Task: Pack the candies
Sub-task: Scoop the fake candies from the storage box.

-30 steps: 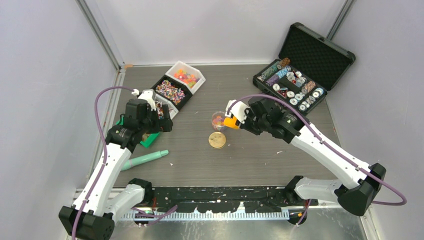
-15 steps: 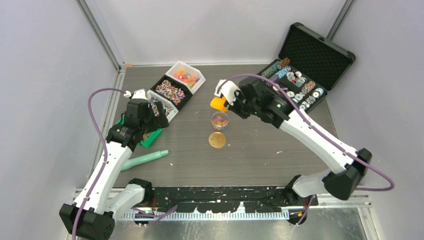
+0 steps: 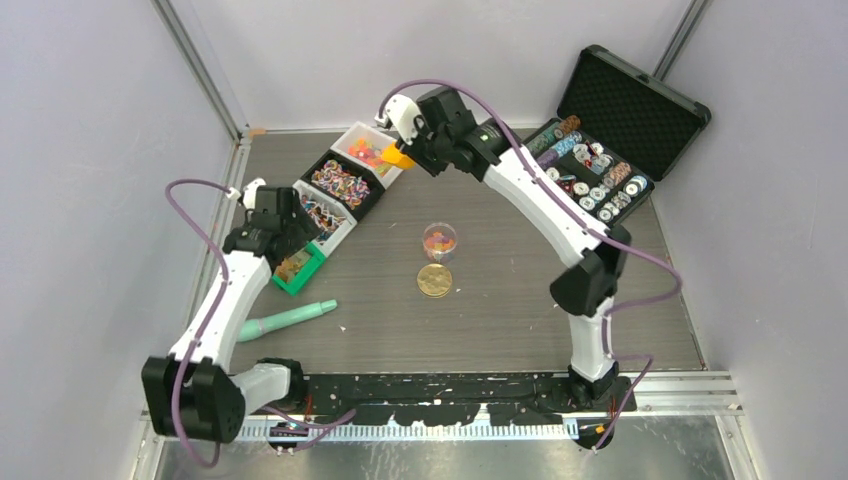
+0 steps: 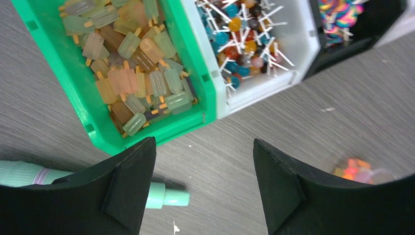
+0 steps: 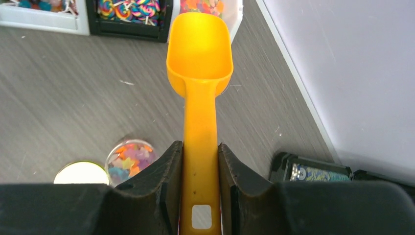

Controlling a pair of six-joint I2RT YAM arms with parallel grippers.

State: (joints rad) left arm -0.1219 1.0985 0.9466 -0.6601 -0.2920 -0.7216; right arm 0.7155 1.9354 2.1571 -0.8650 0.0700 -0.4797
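Observation:
Candies fill four bins at the back left: orange-red-yellow ones [image 3: 372, 152] in a white bin, striped ones [image 3: 340, 184] in a black bin, lollipops [image 4: 244, 39] in a second white bin, and golden-brown ones [image 4: 132, 63] in a green bin [image 4: 73, 83]. A small clear cup [image 3: 439, 240] in mid-table holds mixed candies. My right gripper [image 5: 200, 147] is shut on the handle of the orange scoop [image 5: 199, 49]. The scoop's bowl is empty and hangs by the near edge of the orange-candy bin. My left gripper [image 4: 203, 156] stands open above the green bin and the lollipop bin beside it.
A flat gold disc [image 3: 434, 280] lies in front of the cup. A mint-green pen [image 3: 290, 318] lies near the left arm, its tip in front of the left fingers. An open black case of poker chips [image 3: 590, 170] stands at the back right.
The right arm has swung the scoop from over the cup to the back left, by the orange-candy bin. The left gripper has shifted a little to the left and its jaws have narrowed somewhat.

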